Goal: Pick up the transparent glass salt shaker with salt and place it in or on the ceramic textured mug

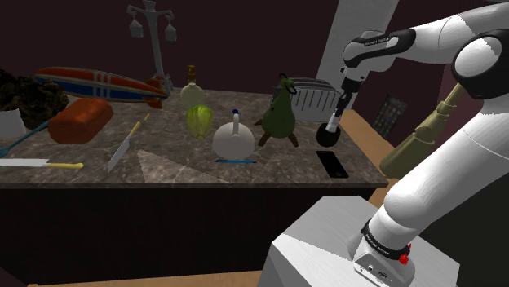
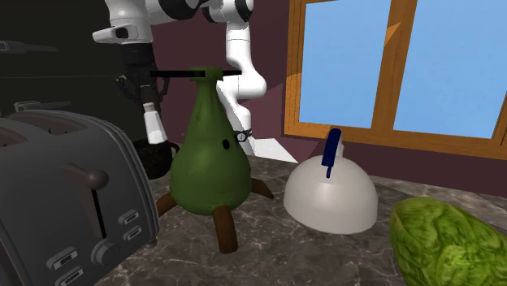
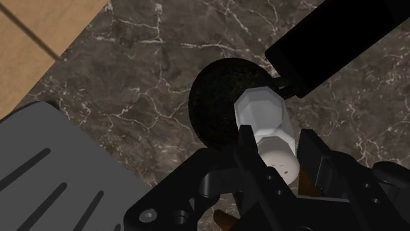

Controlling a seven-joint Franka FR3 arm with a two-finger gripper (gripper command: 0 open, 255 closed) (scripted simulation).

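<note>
1. Currently, the tool (image 3: 276, 146) is clamped on the white faceted salt shaker (image 3: 261, 117), held upright.
2. Directly beneath the tool stands the black mug (image 3: 213, 105) on the desk (image 3: 144, 72).
3. Centre the shaker over the mug mouth, lower it straight, and release only once it is seated.
4. The mug interior is dark, with no contents visible. Salt inside the shaker cannot be made out.

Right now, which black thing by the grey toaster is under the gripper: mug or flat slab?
The round black mug, below the white faceted shaker the gripper clasps; the flat slab lies off to one side.
</note>
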